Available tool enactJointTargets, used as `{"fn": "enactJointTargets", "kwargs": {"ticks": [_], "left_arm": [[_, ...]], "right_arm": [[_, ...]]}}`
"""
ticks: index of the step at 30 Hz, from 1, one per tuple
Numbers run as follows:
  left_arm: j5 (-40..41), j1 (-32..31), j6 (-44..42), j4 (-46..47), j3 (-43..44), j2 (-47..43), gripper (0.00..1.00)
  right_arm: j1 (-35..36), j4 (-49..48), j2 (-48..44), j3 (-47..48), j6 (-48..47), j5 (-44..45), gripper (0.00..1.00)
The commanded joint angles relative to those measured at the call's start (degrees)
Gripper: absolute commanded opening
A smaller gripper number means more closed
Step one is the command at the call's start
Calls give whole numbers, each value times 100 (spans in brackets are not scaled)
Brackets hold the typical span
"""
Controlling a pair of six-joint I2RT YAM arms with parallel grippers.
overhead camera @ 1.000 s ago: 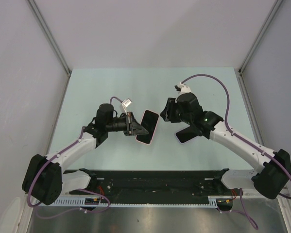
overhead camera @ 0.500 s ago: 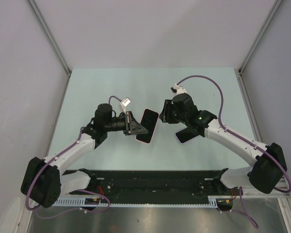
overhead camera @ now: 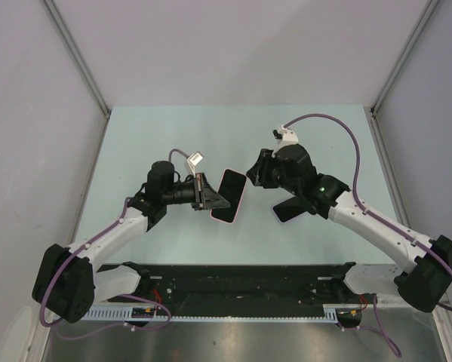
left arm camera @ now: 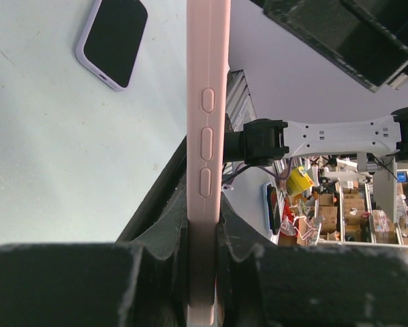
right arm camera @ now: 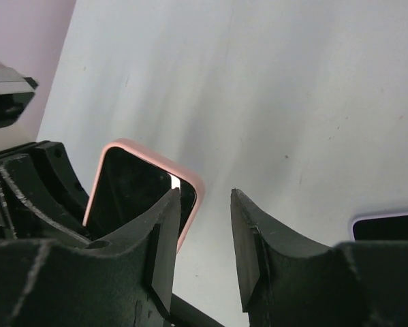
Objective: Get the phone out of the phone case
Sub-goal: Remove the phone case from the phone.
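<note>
Overhead, the left arm reached from the near-left corner toward the middle of the tabletop, forearm low, wrist turned sideways. Left claw was clamped on the pink phone case, pinching its front and back faces at one end. The case was held nearly flat and seemed clear of the surface, side buttons toward the wrist camera. Phone sat inside the case, dark screen showing.

Right arm stretched in from the near-right, elbow bent. Right claw was just beside the free end of the case, fingers apart, nothing between them.

Second phone in a lavender case lay flat, screen up, right of centre, partly under the right arm. Surface was pale mint, with plain grey walls on three sides and a black rail along the near edge.
</note>
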State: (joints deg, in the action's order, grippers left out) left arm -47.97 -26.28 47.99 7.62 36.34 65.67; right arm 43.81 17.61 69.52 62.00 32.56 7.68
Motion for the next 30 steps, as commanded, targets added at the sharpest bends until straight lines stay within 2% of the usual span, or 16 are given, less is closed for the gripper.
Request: {"fn": "enactJointTargets", "kwargs": {"ticks": [1,6,16,25,30], "left_arm": [[-196,-8,62,390,31,-239,0],[-196,-8,79,355,58,-335,0],[-319,-8,88,363,181,-449,0],[-424,-8,114,354,242,-573,0],[-477,-8,167,460,277,-573,0]], "right_arm": [[57,-73,290,181,67,40,41],[57,243,536,181,93,400,39],[75,313,774,181,111,409,37],[92,718,1055,181,75,840,37],[92,587,1239,181,23,533,37]]}}
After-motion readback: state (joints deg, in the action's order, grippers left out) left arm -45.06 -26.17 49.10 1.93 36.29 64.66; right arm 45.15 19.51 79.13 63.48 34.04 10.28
